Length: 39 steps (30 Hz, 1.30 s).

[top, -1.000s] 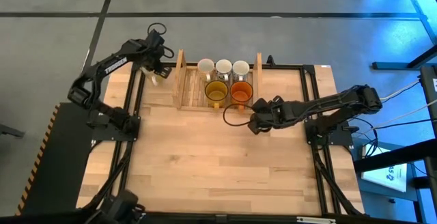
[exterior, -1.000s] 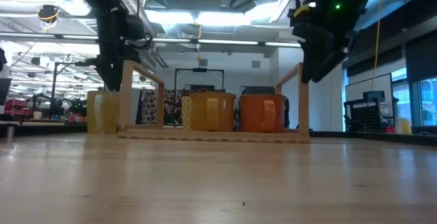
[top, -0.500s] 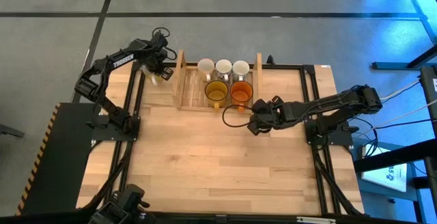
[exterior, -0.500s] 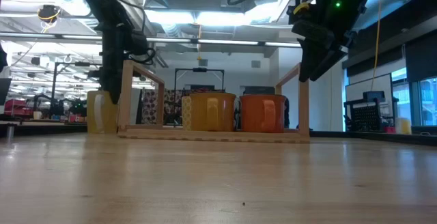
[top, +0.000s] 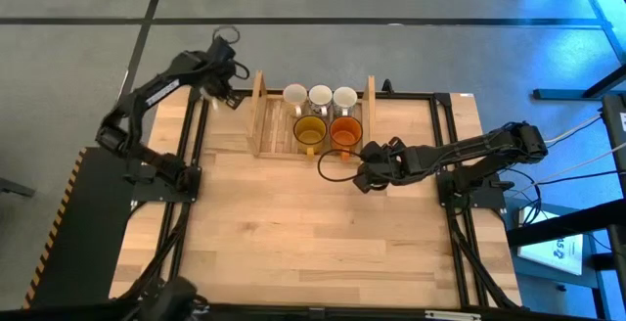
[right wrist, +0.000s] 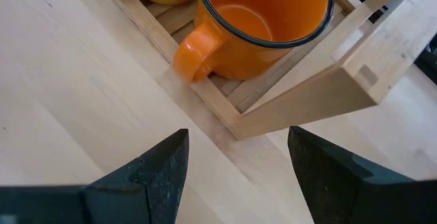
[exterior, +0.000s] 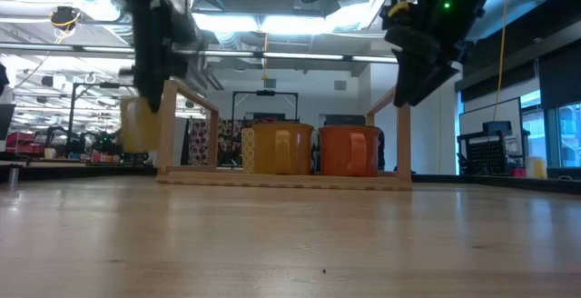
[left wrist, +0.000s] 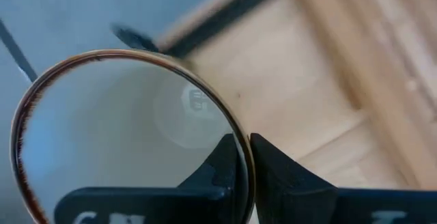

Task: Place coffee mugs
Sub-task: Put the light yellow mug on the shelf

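Observation:
A wooden slatted rack [top: 277, 125] stands at the table's far edge. It holds three white mugs [top: 320, 95] in its far row, and an amber mug [top: 310, 129] and an orange mug [top: 344, 129] in front. My left gripper [left wrist: 244, 162] is just off the rack's left end, shut on a pale mug [exterior: 138, 124] that hangs in the air. My right gripper [right wrist: 239, 142] hovers open over the table near the rack's near right corner, close to the orange mug [right wrist: 263, 12] and touching nothing. My left gripper pinches the pale mug's rim [left wrist: 240, 138], with one finger [left wrist: 222, 159] inside the cup and the other [left wrist: 276, 173] outside its wall. The fingers come from above, pointing down. The mug hangs roughly upright below them, lifted clear of the table.
The rack's upright end boards [exterior: 388, 134] stand at its left and right ends. Black frame rails [top: 445, 145] run along the table's sides. Bare wood [top: 313, 233] lies on the near half of the table. A black cable loop [top: 328, 164] hangs by my right gripper.
My left gripper has closed on the pale mug beside the rack's left end. The pale mug, which stood on the table half a second ago, is now lifted clear of it. My right arm has kept still.

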Available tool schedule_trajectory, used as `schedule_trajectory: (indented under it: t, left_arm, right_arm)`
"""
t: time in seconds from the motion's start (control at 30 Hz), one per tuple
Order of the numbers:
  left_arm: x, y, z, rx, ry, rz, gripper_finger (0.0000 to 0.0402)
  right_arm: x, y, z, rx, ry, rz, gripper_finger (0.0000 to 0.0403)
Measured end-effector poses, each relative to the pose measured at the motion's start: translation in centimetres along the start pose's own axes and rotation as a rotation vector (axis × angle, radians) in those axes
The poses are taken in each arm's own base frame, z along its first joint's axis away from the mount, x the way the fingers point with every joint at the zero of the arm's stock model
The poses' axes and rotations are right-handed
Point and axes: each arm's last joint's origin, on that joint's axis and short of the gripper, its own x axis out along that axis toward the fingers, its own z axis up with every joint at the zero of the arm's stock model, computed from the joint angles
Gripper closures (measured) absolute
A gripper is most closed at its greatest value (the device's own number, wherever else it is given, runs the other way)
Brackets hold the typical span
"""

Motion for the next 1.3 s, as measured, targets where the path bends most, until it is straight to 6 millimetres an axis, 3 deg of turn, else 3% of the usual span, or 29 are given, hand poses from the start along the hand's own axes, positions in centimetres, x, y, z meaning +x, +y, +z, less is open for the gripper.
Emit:
schedule_trajectory:
  t: [0.33, 0.47, 0.57, 0.7, 0.9, 1.1, 1.3]
  left_arm:
    - [-13.3, -1.1, 0.4, 0.061, -0.404, -0.011, 0.0385]
    - [-17.0, -2.6, 0.1, 0.103, -0.528, -0.087, 0.0385]
    - [-18.7, -4.0, 0.0, 0.117, -0.584, -0.156, 0.0385]
    - [-19.1, -6.5, 0.0, 0.159, -0.583, -0.232, 0.0385]
    - [-17.9, -10.5, 0.5, 0.222, -0.501, -0.300, 0.0385]
    - [-15.5, -13.8, 1.5, 0.258, -0.394, -0.314, 0.0385]
    - [-12.7, -16.0, 2.0, 0.263, -0.233, -0.297, 0.0385]
  right_arm:
    - [0.0, 0.2, 0.2, -0.005, -0.015, 0.014, 0.0166]
    - [0.0, 0.2, 0.2, -0.006, -0.015, 0.014, 0.0166]
    - [0.0, 0.2, 0.2, -0.007, -0.015, 0.014, 0.0166]
    - [0.0, 0.2, 0.2, -0.008, -0.015, 0.014, 0.0166]
    - [0.0, 0.2, 0.2, -0.031, -0.016, 0.014, 0.0166]
    - [0.0, 0.2, 0.2, -0.034, -0.015, 0.014, 0.0166]
    - [0.0, 0.2, 0.1, -0.034, -0.008, 0.022, 0.0166]
